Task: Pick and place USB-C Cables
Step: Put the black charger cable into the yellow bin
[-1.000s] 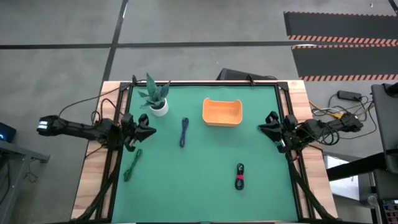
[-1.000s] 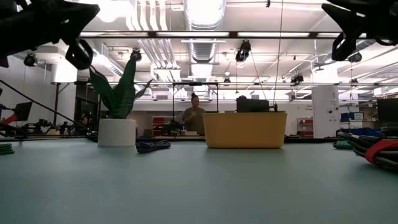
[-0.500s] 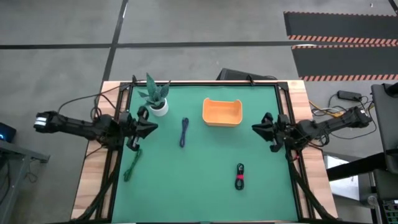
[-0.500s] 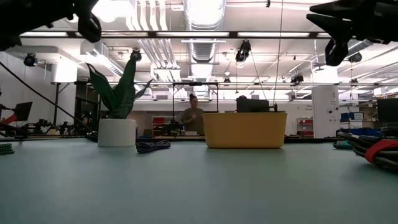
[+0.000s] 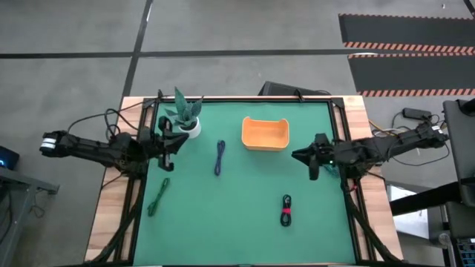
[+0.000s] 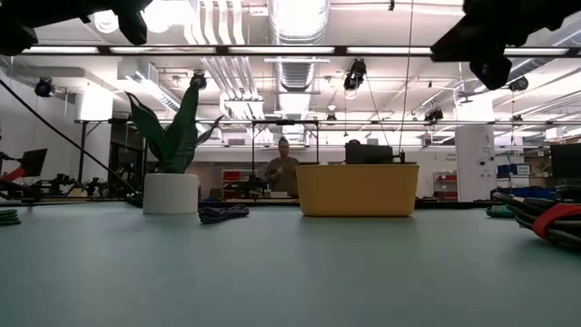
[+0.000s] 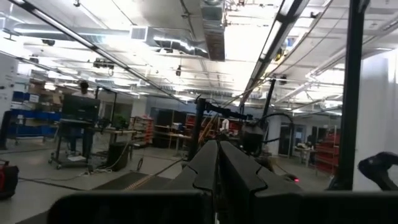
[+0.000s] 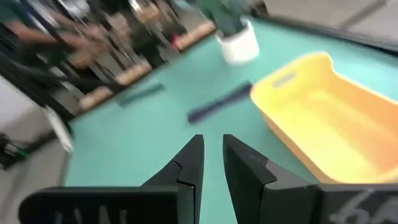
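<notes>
Three cable bundles lie flat on the green mat: the green cable (image 5: 157, 196) near the left edge, the dark blue cable (image 5: 220, 157) mid-table and the black-and-red cable (image 5: 286, 210) toward the near right. A small teal cable (image 6: 497, 212) shows in both the high and the low view. The orange tray (image 5: 265, 133) stands near the far edge. My left gripper (image 5: 178, 141) hovers shut beside the plant, high above the mat. My right gripper (image 5: 295, 156) hangs in the air near the tray's right near corner. Its fingers (image 8: 198, 149) stand slightly apart and point at the mat between the tray (image 8: 329, 118) and the blue cable (image 8: 221, 102).
A potted plant (image 5: 185, 115) in a white pot stands at the far left, close to my left gripper. The table's black frame rails run along its edges. A person stands in the room far behind the tray (image 6: 283, 168). Open mat lies between the cables.
My right gripper has moved toward the table's left, from the right edge out over the mat near the tray. My left gripper has risen and shifted toward the far edge, closer to the plant. No cable has moved.
</notes>
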Controlling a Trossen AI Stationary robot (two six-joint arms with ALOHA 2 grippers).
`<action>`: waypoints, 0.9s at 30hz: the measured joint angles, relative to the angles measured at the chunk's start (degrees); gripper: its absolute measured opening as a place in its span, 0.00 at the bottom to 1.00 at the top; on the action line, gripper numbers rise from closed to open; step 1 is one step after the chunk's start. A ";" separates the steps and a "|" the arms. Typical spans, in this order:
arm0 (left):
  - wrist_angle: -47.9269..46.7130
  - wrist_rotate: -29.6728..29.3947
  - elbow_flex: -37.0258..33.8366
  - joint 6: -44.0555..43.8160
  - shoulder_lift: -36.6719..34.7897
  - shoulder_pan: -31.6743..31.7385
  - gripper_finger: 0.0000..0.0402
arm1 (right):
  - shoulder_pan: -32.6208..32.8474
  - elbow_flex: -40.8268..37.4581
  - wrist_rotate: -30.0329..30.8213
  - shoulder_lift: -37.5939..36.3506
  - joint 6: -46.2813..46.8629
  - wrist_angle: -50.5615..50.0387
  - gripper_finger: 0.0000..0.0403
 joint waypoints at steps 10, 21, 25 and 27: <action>0.24 -1.56 -0.39 -0.18 -0.19 0.00 0.00 | 0.00 12.70 -4.31 12.95 6.32 -15.18 0.13; 0.37 -1.55 -0.61 -0.20 -0.11 0.00 0.00 | 0.18 24.16 -17.09 26.59 16.13 -29.88 0.13; 0.51 -1.58 -0.66 -0.20 -0.44 0.00 0.00 | 2.16 26.83 -23.22 31.74 22.39 -33.13 0.13; 0.44 -1.62 -0.66 -0.17 -0.61 0.00 0.00 | 3.39 28.09 -25.86 34.05 25.39 -33.85 0.13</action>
